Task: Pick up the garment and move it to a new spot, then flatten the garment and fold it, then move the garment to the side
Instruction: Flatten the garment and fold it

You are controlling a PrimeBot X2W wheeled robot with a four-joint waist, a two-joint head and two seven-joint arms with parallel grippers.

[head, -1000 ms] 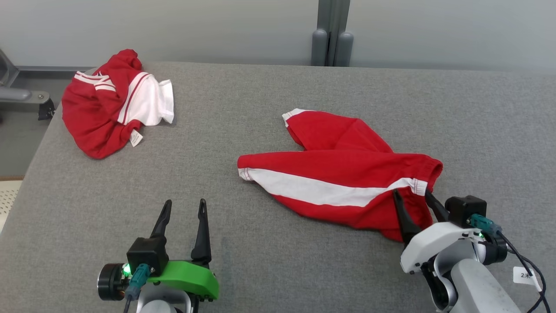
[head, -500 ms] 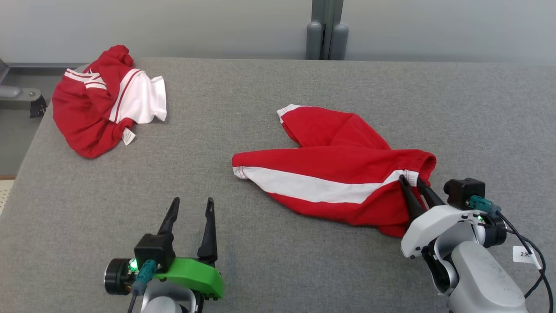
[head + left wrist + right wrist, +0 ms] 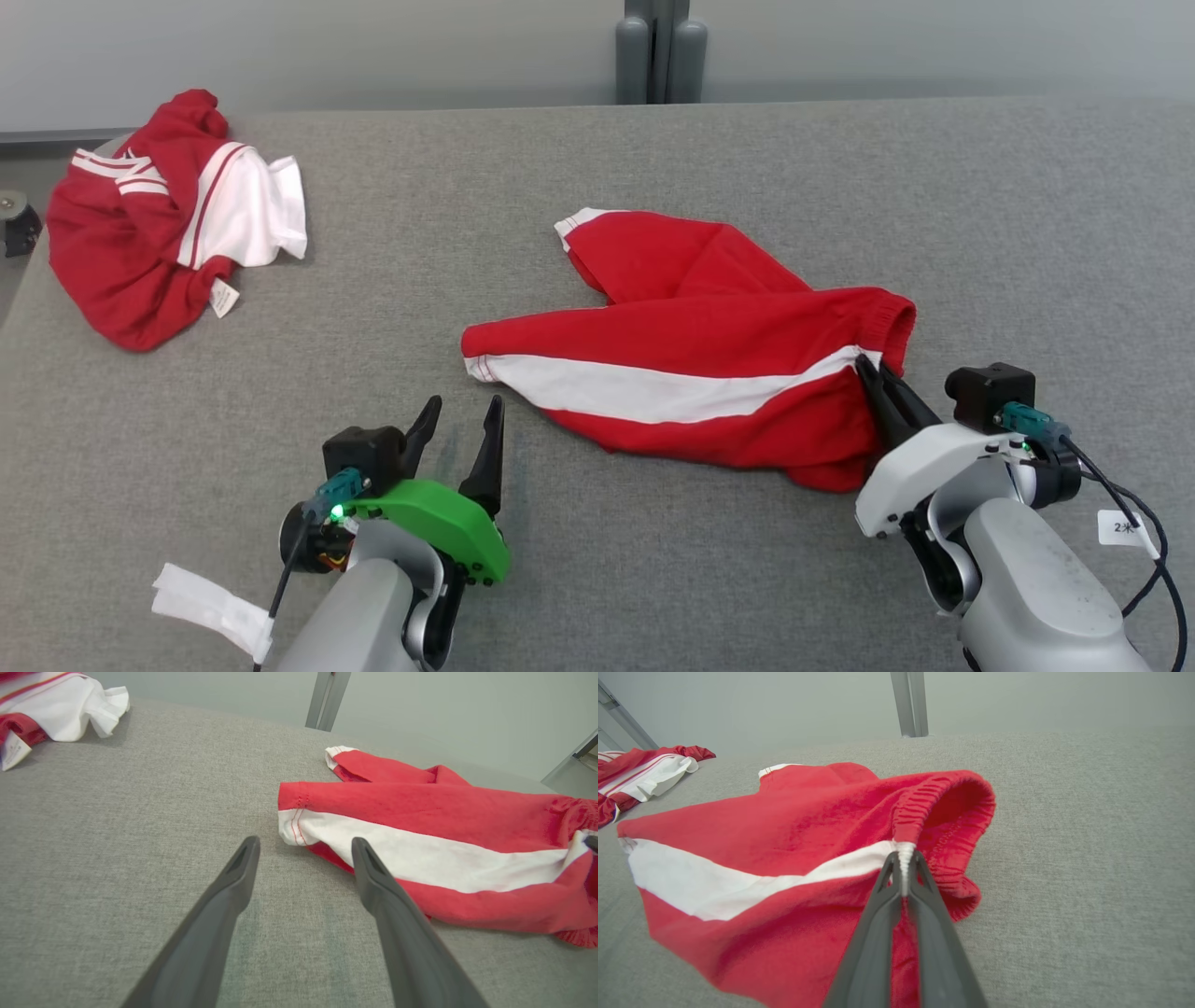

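Head view: red shorts (image 3: 691,364) laid at desk (image 3: 448,215) middle, long axis left-right, waistband rightward, pinched in closed right tool (image 3: 872,366). Left tool (image 3: 464,406) spread wide, empty, near leg hem. Crumpled red-white garment (image 3: 159,224) well apart, far-left corner.
Left wrist view: hem untouched, bare desk around.
Right wrist view: stripe end clamped at waistband.

Shorts (image 3: 695,331) on table (image 3: 597,159), right of top (image 3: 131,266)

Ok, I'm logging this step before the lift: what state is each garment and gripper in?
Red shorts with white side stripe, lying loosely spread on the grey fabric table, waistband pinched.
Crumpled red and white garment, bunched at the far left corner, untouched.
Left gripper, open, empty, short of the leg hem.
Right gripper, shut on the shorts' waistband.
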